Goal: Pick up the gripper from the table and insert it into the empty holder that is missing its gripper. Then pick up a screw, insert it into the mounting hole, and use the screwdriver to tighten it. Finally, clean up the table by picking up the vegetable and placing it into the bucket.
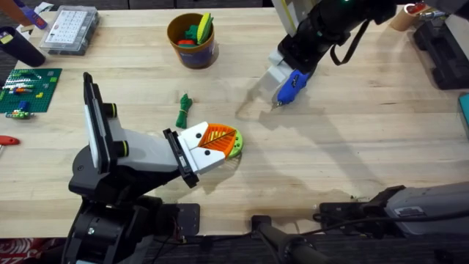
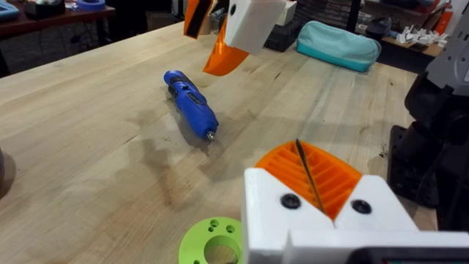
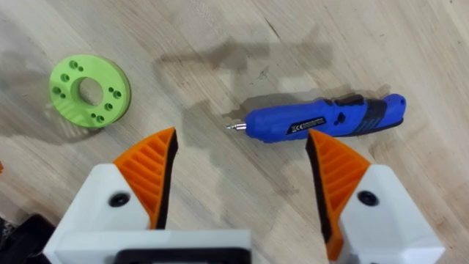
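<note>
The blue screwdriver (image 1: 292, 86) (image 3: 322, 121) lies on the wooden table, its metal tip pointing toward the lime-green disc. My right gripper (image 1: 282, 82) (image 3: 242, 143) hangs open just above it, one orange pad on each side, not touching it. My left gripper (image 1: 223, 137) (image 2: 304, 150) is shut on nothing, low over the table beside the disc. The dark green vegetable (image 1: 182, 110) lies on the table behind the left gripper. The bucket (image 1: 192, 50) stands at the back with colourful toys in it. The loose gripper, holder and screw are out of view.
A lime-green disc (image 1: 236, 149) (image 2: 209, 242) (image 3: 90, 90) with holes lies under the left gripper's tip. A clear parts box (image 1: 69, 29) and a green baseplate (image 1: 29, 89) sit at the far left. A teal pouch (image 2: 338, 44) and black gear (image 1: 443, 51) lie at the right.
</note>
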Robot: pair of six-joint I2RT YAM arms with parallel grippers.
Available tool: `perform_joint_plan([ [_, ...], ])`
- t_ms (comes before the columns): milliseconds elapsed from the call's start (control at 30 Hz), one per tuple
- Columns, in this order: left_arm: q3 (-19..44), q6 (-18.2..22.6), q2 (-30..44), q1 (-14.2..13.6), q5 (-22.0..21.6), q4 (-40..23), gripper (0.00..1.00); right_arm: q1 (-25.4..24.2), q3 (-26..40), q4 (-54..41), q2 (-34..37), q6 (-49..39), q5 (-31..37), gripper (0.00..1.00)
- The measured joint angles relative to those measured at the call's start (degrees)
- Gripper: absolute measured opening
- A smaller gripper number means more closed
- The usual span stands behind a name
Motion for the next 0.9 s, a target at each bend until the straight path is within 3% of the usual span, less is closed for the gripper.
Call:
perform_joint_plan([
  [433, -0.13, 0.00, 0.00, 0.00, 0.02, 2.20, 0.013, -0.30, -0.01, -4.58, -0.99, 0.36, 0.03, 0.974],
  [900, -0.15, 0.00, 0.00, 0.00, 0.01, 2.43, 0.004, -6.27, -0.04, -10.86, -17.86, 4.68, -2.70, 0.974],
])
